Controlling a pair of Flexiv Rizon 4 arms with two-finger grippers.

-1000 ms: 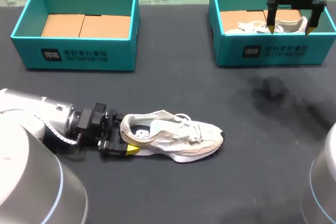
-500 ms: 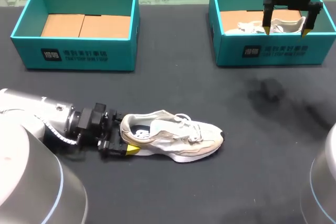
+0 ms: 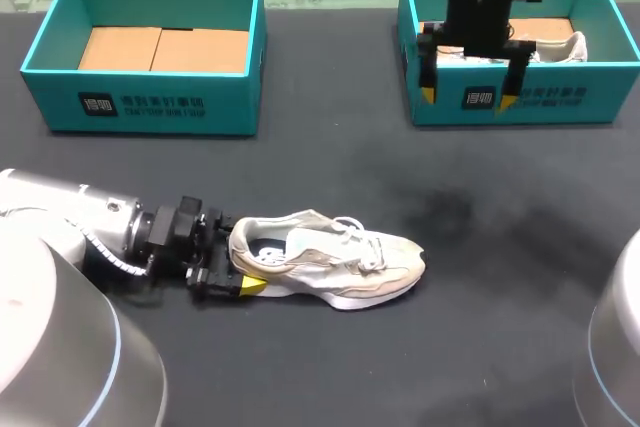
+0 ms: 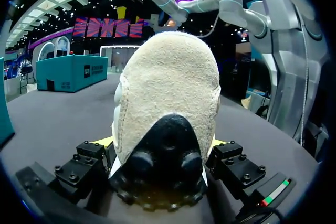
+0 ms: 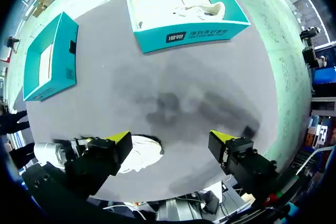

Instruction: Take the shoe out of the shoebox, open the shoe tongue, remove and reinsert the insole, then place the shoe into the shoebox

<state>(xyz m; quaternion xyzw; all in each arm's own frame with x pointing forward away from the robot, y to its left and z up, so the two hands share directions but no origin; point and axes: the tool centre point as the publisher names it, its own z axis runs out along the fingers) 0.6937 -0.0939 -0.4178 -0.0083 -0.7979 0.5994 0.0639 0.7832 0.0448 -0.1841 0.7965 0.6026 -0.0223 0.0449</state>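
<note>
1. A dark, matte worktop (image 3: pixel 330 367) spreads across the whole scene, with a soft shadow patch on it between the near shoe and the far right box.
2. Nearest, the left arm comes in low along the worktop. Its left hand (image 3: pixel 236 259) is clamped on the heel of the shoe (image 3: pixel 330 262), one yellow-tipped finger on either side. The left wrist view shows the pale heel and its black heel tab filling the gap between the fingers.
3. That shoe is a white and cream sneaker. It stands on its sole on the worktop, outside both boxes, heel toward the left arm and toe pointing toward the right side.
4. Farther back on the left sits the left shoebox (image 3: pixel 150 112), teal and lidless, showing a brown cardboard floor. Its front wall bears a small dark logo patch and a line of dark print.
5. Farther back on the right sits the right shoebox (image 3: pixel 520 97), also teal, with the same kind of print on its front wall. A second white shoe (image 3: pixel 560 47) lies inside it.
6. The right hand (image 3: pixel 468 97) hangs above the worktop in front of the right shoebox, its fingers spread wide and gripping nothing.
</note>
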